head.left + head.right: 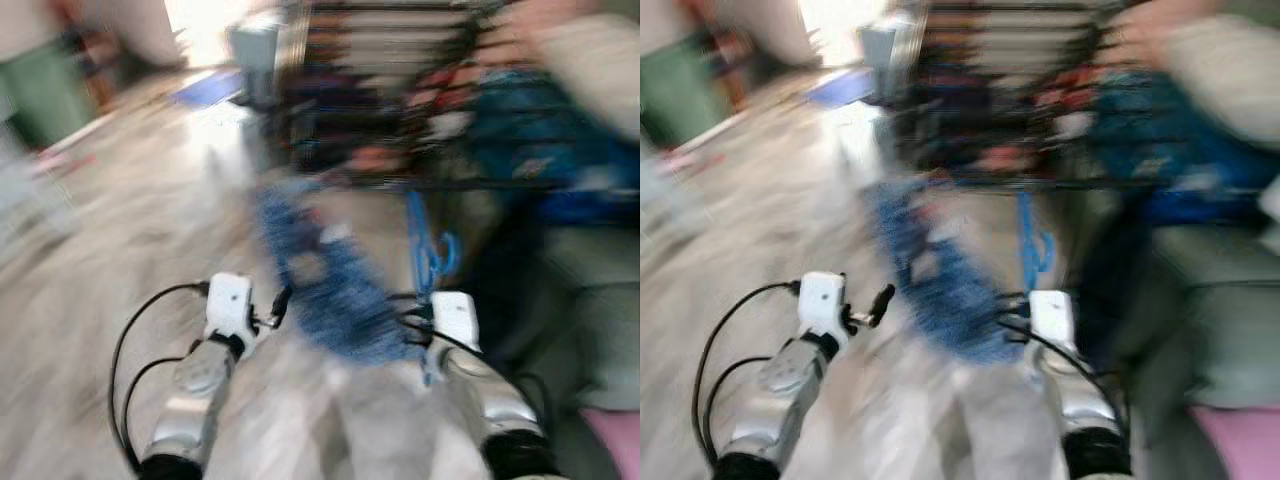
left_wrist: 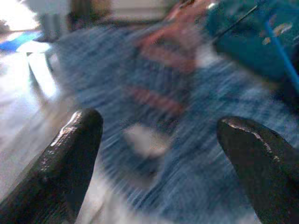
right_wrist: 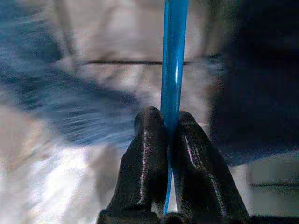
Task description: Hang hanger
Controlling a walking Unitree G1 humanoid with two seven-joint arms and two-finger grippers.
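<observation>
The head views are smeared by motion. My right gripper (image 3: pixel 171 122) is shut on a blue plastic hanger (image 3: pixel 174 56); its bar runs up between the two black fingers. In the left eye view the blue hanger (image 1: pixel 428 250) rises from my right wrist, with a blue checked garment (image 1: pixel 330 285) hanging apart from it toward the middle. My left gripper (image 2: pixel 159 135) is open beside that garment (image 2: pixel 196 154), its two black fingertips spread wide with nothing between them. A dark clothes rack (image 1: pixel 400 100) stands just ahead.
A grey sofa (image 1: pixel 1210 320) with a pink cushion (image 1: pixel 1240 440) sits at the right. A blue and teal suitcase lies behind the rack's right part. Pale floor (image 1: pixel 120 220) opens to the left, toward a bright doorway.
</observation>
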